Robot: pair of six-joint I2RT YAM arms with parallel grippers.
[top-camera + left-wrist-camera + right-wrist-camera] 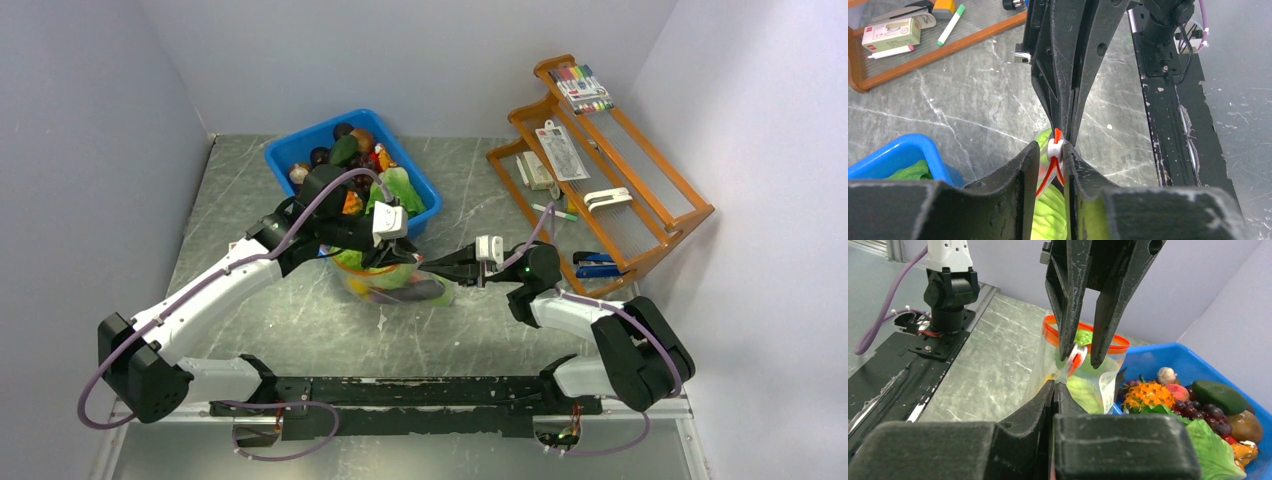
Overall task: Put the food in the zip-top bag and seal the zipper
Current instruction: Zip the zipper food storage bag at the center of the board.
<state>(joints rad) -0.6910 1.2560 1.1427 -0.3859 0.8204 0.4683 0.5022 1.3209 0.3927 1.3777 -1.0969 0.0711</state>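
My left arm point(210, 290) reaches to the bag point(400, 290) of food point(1083, 390) in the middle of the grey worktop point(300, 330). Its jaws sit around the white slider point(1055, 149), but I cannot tell if they squeeze. My right jaws pinch the red zipper point(1057, 135) end. Pale walls point(400, 60) stand around.

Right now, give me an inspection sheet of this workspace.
Surface: grey marbled table.
Job's things: bag mouth up, holding food; zipper open, slider at one end.
Clutter: bin of spare food; rack with pens.
Grippers: left straddles slider, grip unclear; right shut on bag edge.
Cables: purple cables along both arms.
Surroundings: pale walls.
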